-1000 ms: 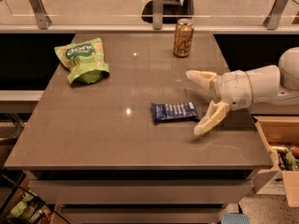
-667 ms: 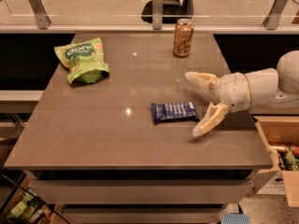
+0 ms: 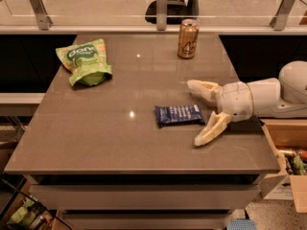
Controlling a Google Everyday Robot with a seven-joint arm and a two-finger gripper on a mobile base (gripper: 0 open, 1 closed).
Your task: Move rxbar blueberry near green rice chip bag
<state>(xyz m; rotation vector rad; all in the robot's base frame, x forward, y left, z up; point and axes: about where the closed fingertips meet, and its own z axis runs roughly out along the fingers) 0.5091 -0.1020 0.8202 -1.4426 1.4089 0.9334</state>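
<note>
The rxbar blueberry [image 3: 179, 115], a flat dark-blue wrapper with white lettering, lies on the grey-brown table [image 3: 120, 138] right of centre. The green rice chip bag [image 3: 84, 62] lies wrinkled at the far left of the table, well apart from the bar. My gripper [image 3: 196, 112] reaches in from the right, open, with one cream finger [image 3: 201, 87] behind the bar's right end and the other [image 3: 211, 129] in front of it. The bar's right end sits between the fingers, not clamped.
An orange-gold drink can [image 3: 188, 39] stands upright at the back of the table, behind the gripper. A glass rail with metal posts [image 3: 162, 7] runs along the back edge. A cardboard box [image 3: 290, 152] with items sits on the floor at the right.
</note>
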